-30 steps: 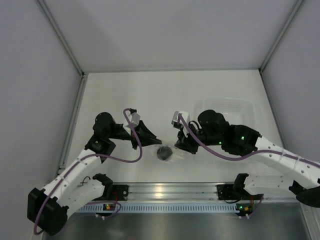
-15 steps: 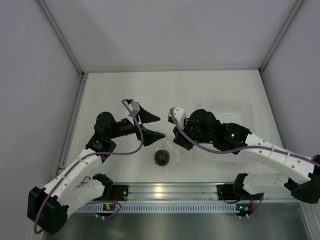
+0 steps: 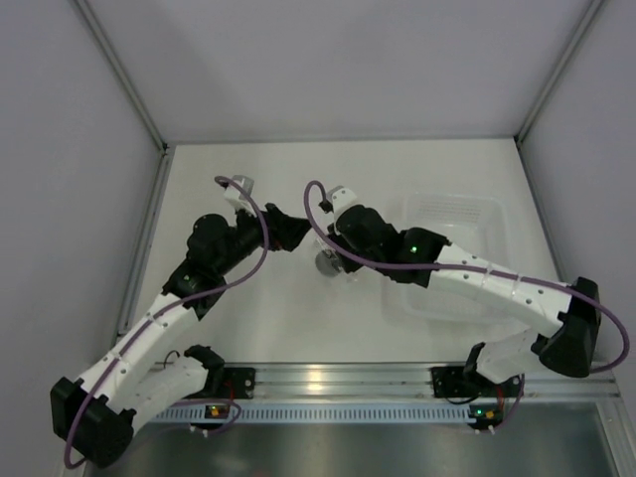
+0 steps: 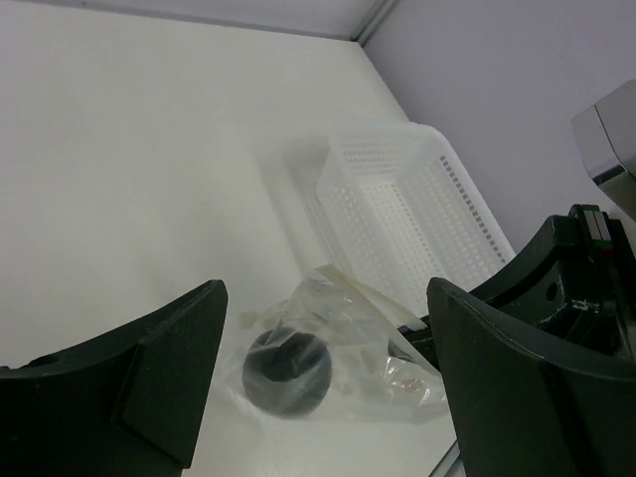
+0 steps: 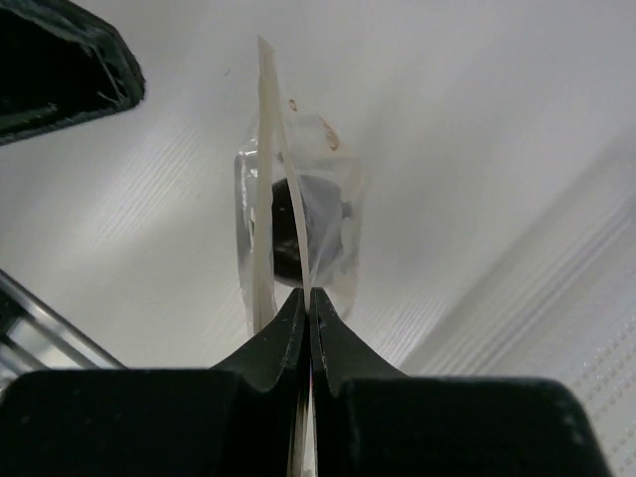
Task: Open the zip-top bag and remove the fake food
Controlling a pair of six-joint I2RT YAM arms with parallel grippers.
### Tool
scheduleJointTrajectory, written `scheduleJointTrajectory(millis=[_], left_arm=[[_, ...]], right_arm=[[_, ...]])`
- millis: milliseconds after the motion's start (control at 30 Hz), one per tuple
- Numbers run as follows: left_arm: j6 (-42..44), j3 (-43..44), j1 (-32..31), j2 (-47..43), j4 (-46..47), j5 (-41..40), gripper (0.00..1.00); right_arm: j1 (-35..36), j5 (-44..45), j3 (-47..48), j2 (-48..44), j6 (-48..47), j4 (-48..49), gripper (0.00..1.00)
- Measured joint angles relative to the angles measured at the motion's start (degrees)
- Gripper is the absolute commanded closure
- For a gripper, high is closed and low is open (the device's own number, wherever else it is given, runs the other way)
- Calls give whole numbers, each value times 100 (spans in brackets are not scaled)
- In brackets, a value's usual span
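Observation:
The zip-top bag (image 3: 328,264) is small, clear and crinkly, with the fake food (image 3: 325,262), a dark round ball, inside it. My right gripper (image 3: 338,256) is shut on one white lip of the bag (image 5: 298,214), while the other lip stands a little apart from it. The ball (image 5: 302,231) shows just beyond the jaw tips of the right gripper (image 5: 306,291). My left gripper (image 3: 290,235) is open, just left of the bag and apart from it. In the left wrist view the bag (image 4: 348,333) and ball (image 4: 287,371) lie between the wide-spread fingers of the left gripper (image 4: 326,333), untouched.
A white translucent tub (image 3: 453,248) stands on the table to the right of the bag, partly under my right arm; its perforated wall (image 4: 407,204) is just behind the bag. The enclosure walls (image 3: 99,149) close in on the left, back and right.
My left gripper has opened, let go of the bag and drawn back to the left. The right gripper, still shut, has carried the bag away from the near edge toward the table's middle.

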Motion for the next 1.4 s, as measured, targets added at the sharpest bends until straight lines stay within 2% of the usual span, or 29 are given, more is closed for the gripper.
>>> scheduleJointTrajectory(millis=[200,300,467,600,767,900,1200,1333,1400], left_arm=[[-1027,26,0,28,-483,-678,21],[-1429,26,0,57,-579,-802,21],[-1827,26,-22,247,-619,-850,21],[-2002,26,-96,573,-629,-861,26],[-2212,24,-149,1010,-588,-640,26],[-2326,20,-155,1331,-494,-542,43],[-2382,-131,-173,1672,-356,-638,45],[-2345,-129,-181,1989,-293,-654,52],[-2323,-129,-195,2155,-302,-673,60]], right_arm=[[-103,697,199,638,588,48,100],[-122,1014,214,859,826,55,100],[-127,1318,275,1093,1128,227,100],[-129,1338,275,1202,1309,444,100],[-129,1272,275,1338,1419,885,100],[-129,1202,275,1399,1445,1049,100],[-133,1128,275,1641,1451,1075,100],[-138,1126,291,1652,1449,1054,100],[-140,1137,361,1692,1438,1032,100]])
